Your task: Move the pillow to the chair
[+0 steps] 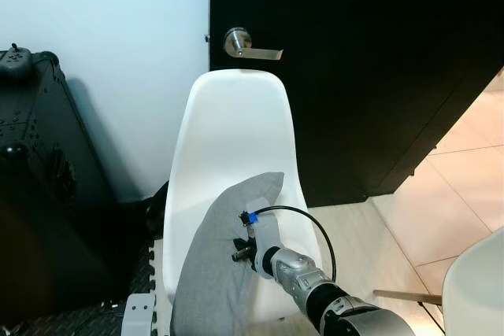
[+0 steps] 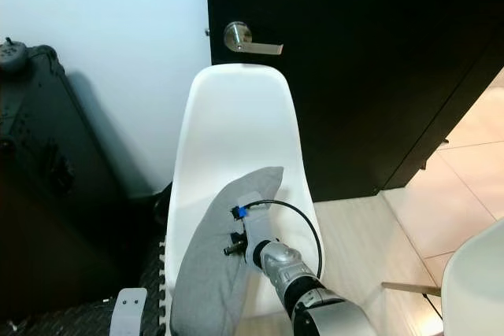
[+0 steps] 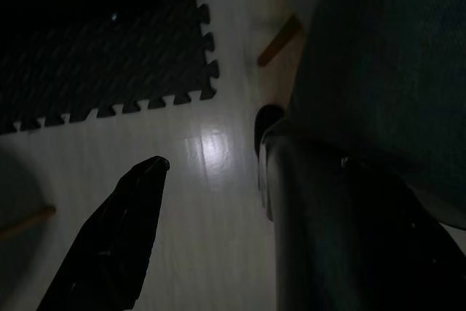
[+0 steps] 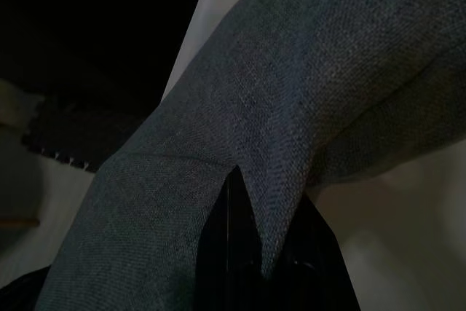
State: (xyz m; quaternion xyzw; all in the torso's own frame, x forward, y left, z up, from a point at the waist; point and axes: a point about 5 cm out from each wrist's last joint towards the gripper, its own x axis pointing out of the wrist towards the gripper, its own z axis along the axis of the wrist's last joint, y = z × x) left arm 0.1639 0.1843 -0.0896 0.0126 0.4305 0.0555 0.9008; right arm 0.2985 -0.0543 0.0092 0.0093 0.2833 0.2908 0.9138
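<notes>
Nearest the head cam: right arm (image 1: 331,300), silver w/ black cable loop, reaching up from bottom edge to the pillow (image 1: 216,261). Pillow is grey fabric, standing on edge, tilted, lying over the seat of the chair (image 1: 236,131); its upper corner leans toward the backrest, lower end hangs past the front edge of the seat, left side.

Right gripper (image 4: 244,253): in right wrist view the black fingers are pinched tight on a fold of the grey cloth, fabric bunched up between & over them. So clamped on pillow, no gap visible.

Chair: white moulded shell, backrest upright, bare above the pillow. Directly behind it a black door (image 1: 378,53) w/ silver lever handle (image 1: 250,45) just above the backrest top. Pale wall (image 1: 118,37) to the left of door. Big black case (image 1: 39,163) stands near chair's left, close to wall. Dark foam puzzle mat (image 3: 109,49) on floor under/left of chair; light tile floor (image 1: 465,179) to the right. White rounded edge of another seat (image 1: 476,289) at bottom right corner, thin wooden leg (image 1: 405,297) beside it.

Left gripper (image 3: 211,209): well above the floor, dim view. One black finger (image 3: 116,238) stands well apart from the other side, spread wide, nothing between them. Grey cloth hangs just beside it; contact can't tell. A small grey part of the left arm (image 1: 138,314) shows at bottom edge of head view.
</notes>
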